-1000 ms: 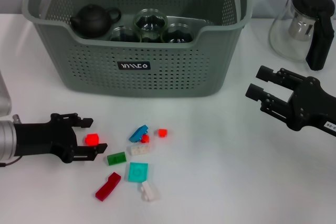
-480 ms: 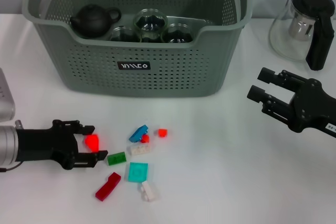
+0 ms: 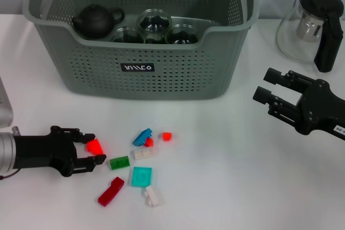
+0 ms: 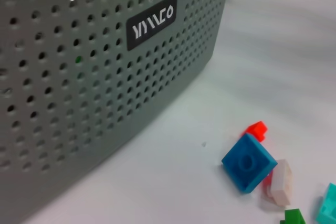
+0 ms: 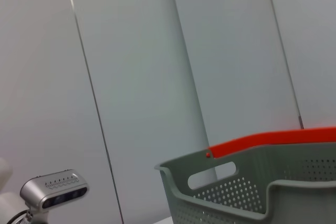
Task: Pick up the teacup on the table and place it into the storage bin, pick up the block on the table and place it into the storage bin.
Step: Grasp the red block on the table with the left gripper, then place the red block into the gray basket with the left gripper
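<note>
Left gripper (image 3: 91,153) low over the table (image 3: 226,187), in front of the storage bin (image 3: 178,74) and off toward its left end. Fingers still wide open around a small red block (image 3: 94,146); block sits tilted between the tips, not pinched yet, though whether it has left the tabletop I cannot tell. Remaining blocks scattered just beside it: green block (image 3: 119,162), blue block (image 3: 142,136), teal square block (image 3: 142,176), dark red long block (image 3: 111,191), white pieces near the middle of the cluster. Left wrist view shows the bin's perforated front wall and black label (image 4: 154,21), with the blue block lying near its base. No teacup visible on the table; glass cups (image 3: 154,25) and a dark teapot (image 3: 97,20) sit inside the bin. Right gripper (image 3: 267,87) hovers to the right of the bin, fingers apart, empty, idle; glass jug (image 3: 312,28) behind it. Handling judgement: the block is likely hard plastic, very light, stiff, smooth-sided, so it could pivot or squirt out of a corner pinch. Best hold is across two flat opposite faces, squarely, with modest force. Not fragile; a short drop into the bin should do no harm, though the glass cups inside warrant a gentle release.
</note>
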`<action>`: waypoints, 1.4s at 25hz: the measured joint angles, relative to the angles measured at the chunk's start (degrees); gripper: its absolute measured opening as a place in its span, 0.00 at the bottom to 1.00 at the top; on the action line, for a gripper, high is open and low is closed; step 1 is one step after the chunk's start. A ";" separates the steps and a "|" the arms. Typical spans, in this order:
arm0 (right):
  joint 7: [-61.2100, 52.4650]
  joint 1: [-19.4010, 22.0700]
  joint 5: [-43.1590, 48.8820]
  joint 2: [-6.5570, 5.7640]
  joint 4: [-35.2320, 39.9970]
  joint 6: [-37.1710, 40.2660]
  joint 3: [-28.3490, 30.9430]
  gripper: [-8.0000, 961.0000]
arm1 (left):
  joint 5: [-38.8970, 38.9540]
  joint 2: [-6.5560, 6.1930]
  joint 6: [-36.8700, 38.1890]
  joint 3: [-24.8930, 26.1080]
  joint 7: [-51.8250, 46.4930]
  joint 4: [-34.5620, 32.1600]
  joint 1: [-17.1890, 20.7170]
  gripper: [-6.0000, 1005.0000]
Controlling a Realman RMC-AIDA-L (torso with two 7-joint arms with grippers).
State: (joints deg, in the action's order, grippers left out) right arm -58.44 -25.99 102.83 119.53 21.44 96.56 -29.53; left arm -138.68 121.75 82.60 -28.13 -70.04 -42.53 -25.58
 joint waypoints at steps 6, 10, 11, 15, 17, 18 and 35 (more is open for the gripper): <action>0.00 -0.22 0.00 0.00 0.00 0.03 0.00 0.60 | 0.43 1.58 -2.05 0.08 1.26 -1.97 0.70 0.65; 0.00 -0.22 0.00 0.00 0.02 0.01 0.00 0.60 | 0.43 2.18 -3.58 -0.10 1.81 -2.60 0.79 0.55; 0.00 -0.22 0.00 0.00 0.04 0.01 0.00 0.60 | 0.43 2.19 -3.65 -0.18 1.83 -2.61 0.73 0.52; 0.00 -0.20 0.00 0.00 0.12 0.07 0.00 0.60 | 0.44 2.21 -3.67 -0.19 1.66 -3.03 0.67 0.45; 0.00 -0.20 0.00 0.00 0.17 0.11 0.17 0.60 | 0.49 2.22 -3.62 0.11 0.36 -3.70 0.55 0.45; 0.00 -0.20 0.00 -0.03 0.18 0.12 0.32 0.60 | 0.49 2.22 -3.62 0.11 0.36 -3.70 0.55 0.44; 0.00 -0.04 0.00 -0.08 0.09 0.38 0.53 0.60 | 19.98 -1.15 27.09 6.25 -7.93 -12.54 -4.18 0.43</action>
State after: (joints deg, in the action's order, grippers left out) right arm -58.44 -26.03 102.83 119.45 21.54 96.93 -29.00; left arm -118.71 120.60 109.69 -21.88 -77.97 -55.07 -29.76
